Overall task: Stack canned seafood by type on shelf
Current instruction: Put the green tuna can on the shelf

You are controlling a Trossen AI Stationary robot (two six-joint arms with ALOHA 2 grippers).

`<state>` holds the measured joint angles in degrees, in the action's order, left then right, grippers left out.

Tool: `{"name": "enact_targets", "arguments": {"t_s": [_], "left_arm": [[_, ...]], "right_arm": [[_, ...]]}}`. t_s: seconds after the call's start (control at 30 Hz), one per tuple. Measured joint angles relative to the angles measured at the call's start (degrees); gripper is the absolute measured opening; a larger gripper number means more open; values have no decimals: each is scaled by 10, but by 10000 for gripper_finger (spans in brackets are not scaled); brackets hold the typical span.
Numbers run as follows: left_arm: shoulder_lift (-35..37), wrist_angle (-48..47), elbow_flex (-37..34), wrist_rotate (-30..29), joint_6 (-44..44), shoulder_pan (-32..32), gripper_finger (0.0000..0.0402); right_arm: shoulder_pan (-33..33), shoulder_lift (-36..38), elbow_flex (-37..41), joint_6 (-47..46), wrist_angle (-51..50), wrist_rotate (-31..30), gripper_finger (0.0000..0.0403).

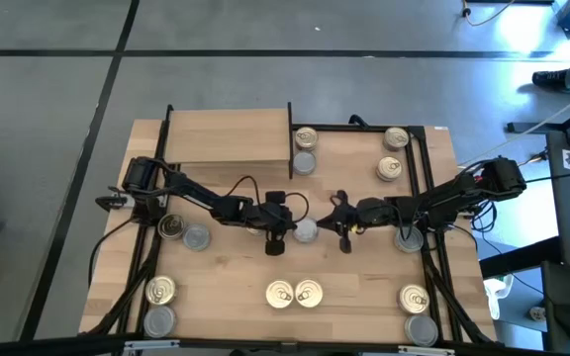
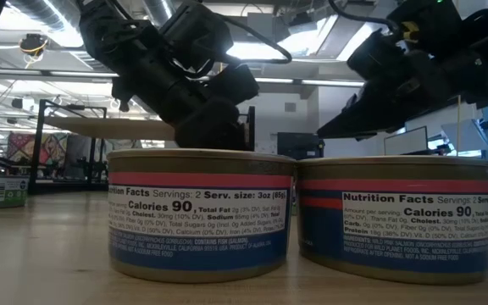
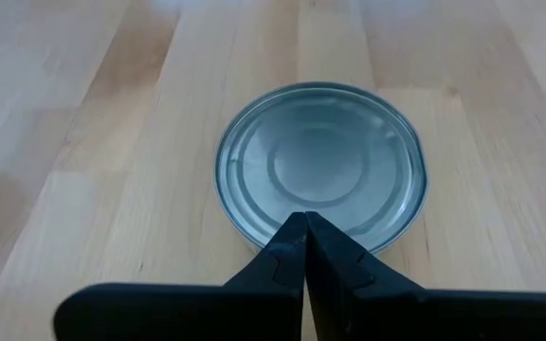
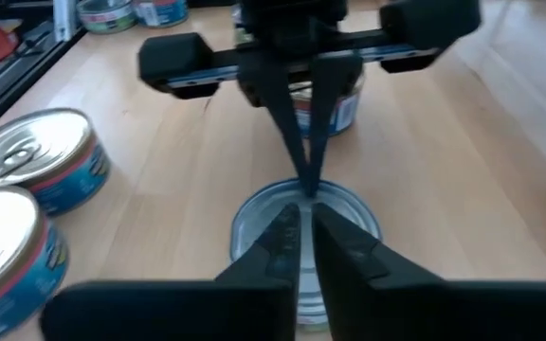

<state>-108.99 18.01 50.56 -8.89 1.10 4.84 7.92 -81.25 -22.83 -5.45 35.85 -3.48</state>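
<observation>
1. Counter (image 1: pixel 364 287): light-wood top, carrying tins in scattered pairs.
2. Left-edge tins: a gold-lidded tin (image 1: pixel 172 226) sitting just beside a silver-topped one (image 1: pixel 197 237); a second such pair (image 1: pixel 159 291) lying near the front left corner.
3. Shelf (image 1: pixel 231 136): raised light-wood platform with black posts, standing at the back left; nothing is resting on its top. Two stacked-looking tins (image 1: pixel 305 138) are sitting just beside its right end.
4. Left gripper (image 1: pixel 283 233): fingers pressed fully together, holding nothing, its tips hanging over the near rim of the centre tin (image 3: pixel 322 167), a plain silver-grey top with pressed rings.
5. Front tins (image 2: pixel 200 213): two gold pull-tab tins standing side by side at the front centre. Blue labels with a red band are showing "Nutrition Facts", "Serv. size: 3oz (85g)", "Calories 90", "Total Fat"; the finer print is too small to read.
6. Right gripper (image 1: pixel 344 223): fingers standing a narrow slit apart, gripping nothing, their tips facing the left gripper across the same centre tin.
7. Right-side tins: two gold lids (image 1: pixel 396 138) lying at the back right, one more pair (image 1: pixel 414 297) at the front right corner.
</observation>
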Motion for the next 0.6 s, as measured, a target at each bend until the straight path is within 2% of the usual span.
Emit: {"name": "enact_targets", "arguments": {"t_s": [0.27, 0.43, 0.6], "left_arm": [[-1, 100, -59, 0, 8, -2, 1], [-1, 122, -71, 1, 10, -2, 1], [-2, 122, -72, 1, 10, -2, 1]], "right_arm": [[10, 0, 0, 83, 0, 29, 165], [54, -7, -8, 179, -5, -39, 227], [87, -38, -37, 274, -52, -103, 261]]}}
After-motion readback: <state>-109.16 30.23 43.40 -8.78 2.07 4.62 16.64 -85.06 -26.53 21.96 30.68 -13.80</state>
